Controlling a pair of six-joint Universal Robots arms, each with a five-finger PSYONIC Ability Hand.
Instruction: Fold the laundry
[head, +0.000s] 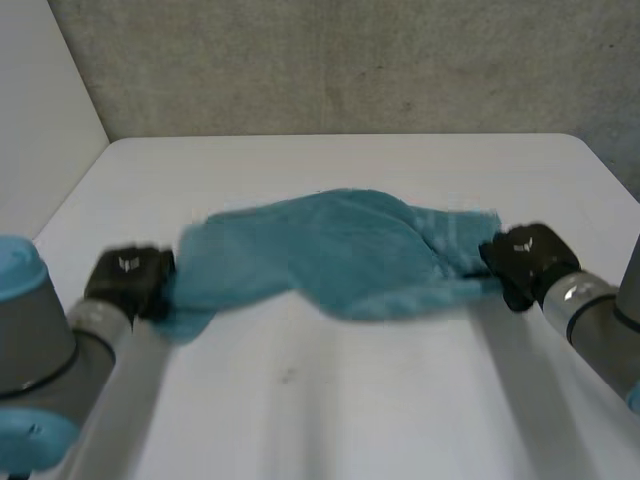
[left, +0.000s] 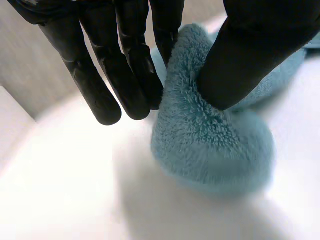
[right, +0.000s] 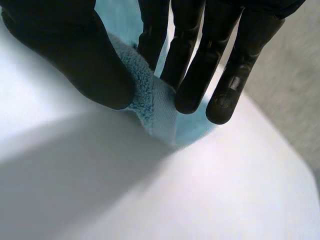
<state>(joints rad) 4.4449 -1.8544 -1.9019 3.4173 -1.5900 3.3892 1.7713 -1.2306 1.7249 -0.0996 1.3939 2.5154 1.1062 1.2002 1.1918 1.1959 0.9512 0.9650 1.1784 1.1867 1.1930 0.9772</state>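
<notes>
One white table (head: 330, 410) carries one blue-green fleecy towel (head: 335, 255), and the stretch of table nearer the robot than the towel is bare and wide. Over that stretch the left arm (head: 40, 340) and the right arm (head: 600, 320) reach in, one towards each end of the towel. The left hand (head: 128, 280) is at the towel's left end. In the left wrist view its thumb presses into the bunched pile with one finger behind the cloth, so that end is pinched, while the other fingers (left: 125, 75) hang straight just beside it. The right hand (head: 525, 262) is at the towel's right end, where thumb and fingers (right: 150, 40) pinch a flat hemmed edge. Between the two hands the towel spans sideways, rumpled and fullest in the middle. Beyond the towel more bare table runs to the far edge, which meets a grey wall (head: 350, 60).
</notes>
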